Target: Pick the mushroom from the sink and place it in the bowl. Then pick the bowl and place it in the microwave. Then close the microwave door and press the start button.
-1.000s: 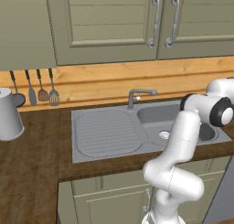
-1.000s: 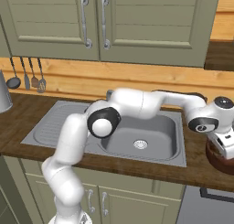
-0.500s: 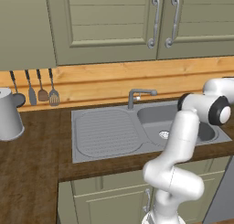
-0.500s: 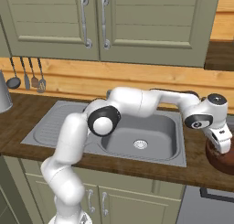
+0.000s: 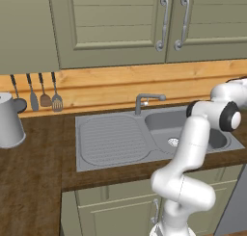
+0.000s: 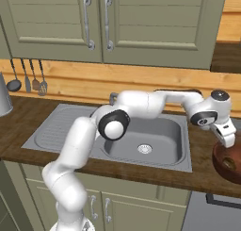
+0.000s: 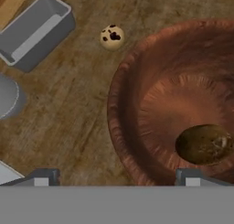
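Note:
The dark reddish-brown bowl (image 7: 183,104) stands on the wooden counter right of the sink (image 6: 146,140). The brownish mushroom (image 7: 203,144) lies loose on the bowl's bottom. My gripper (image 7: 118,177) hovers open just above the bowl's near-left rim, one fingertip over the counter and the other over the bowl's inside, with nothing between them. In the right base view the gripper (image 6: 227,135) points down at the left edge of the bowl (image 6: 229,160). The sink (image 5: 116,138) basin holds just its drain ring. The microwave is out of view.
A small speckled ball (image 7: 112,37) and a grey open box (image 7: 36,31) lie on the counter beyond the bowl. The faucet (image 5: 144,102) stands behind the basin. A grey kettle (image 5: 9,119) and hanging utensils (image 5: 36,93) are at the far left.
The hand has drifted slightly left, toward the sink, over the bowl's rim. The jaws stayed open and the mushroom stayed in the bowl.

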Controlling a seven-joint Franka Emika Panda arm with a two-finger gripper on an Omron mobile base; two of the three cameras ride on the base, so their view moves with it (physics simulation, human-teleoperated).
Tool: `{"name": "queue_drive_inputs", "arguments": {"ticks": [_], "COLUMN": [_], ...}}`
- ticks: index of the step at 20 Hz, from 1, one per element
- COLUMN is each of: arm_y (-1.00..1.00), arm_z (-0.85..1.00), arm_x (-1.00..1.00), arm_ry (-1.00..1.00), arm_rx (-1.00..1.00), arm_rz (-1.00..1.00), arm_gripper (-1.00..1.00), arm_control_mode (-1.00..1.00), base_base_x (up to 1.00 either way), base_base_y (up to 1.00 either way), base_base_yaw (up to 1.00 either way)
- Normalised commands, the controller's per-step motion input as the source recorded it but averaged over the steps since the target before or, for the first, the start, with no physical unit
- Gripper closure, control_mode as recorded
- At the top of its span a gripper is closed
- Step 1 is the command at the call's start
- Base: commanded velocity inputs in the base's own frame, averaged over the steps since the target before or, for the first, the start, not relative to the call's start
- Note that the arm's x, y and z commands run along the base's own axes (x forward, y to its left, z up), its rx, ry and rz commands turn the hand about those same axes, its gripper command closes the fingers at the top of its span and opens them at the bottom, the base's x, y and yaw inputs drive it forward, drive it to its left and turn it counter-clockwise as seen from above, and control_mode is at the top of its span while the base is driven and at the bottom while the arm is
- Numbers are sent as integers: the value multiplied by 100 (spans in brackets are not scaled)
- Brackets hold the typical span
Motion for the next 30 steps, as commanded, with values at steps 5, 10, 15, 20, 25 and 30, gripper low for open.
{"name": "queue_drive_inputs", "arguments": {"ticks": [5,10,15,20,25,30], "arm_y": [-11,0,0,1,2,1], "arm_z": [33,-2,-36,-28,-23,-34], "arm_x": [6,0,1,0,0,0], "arm_ry": [-1,8,13,16,18,17], "arm_rx": [0,0,-3,-5,-1,0], "arm_rz": [0,0,0,0,0,0], "arm_gripper": [-100,-100,-100,-100,-100,-100], "arm_control_mode": [-100,-100,-100,-100,-100,-100], "base_base_x": [0,0,0,0,0,0], "base_base_y": [0,0,0,0,0,0], "base_base_yaw": [0,0,0,0,0,0]}}
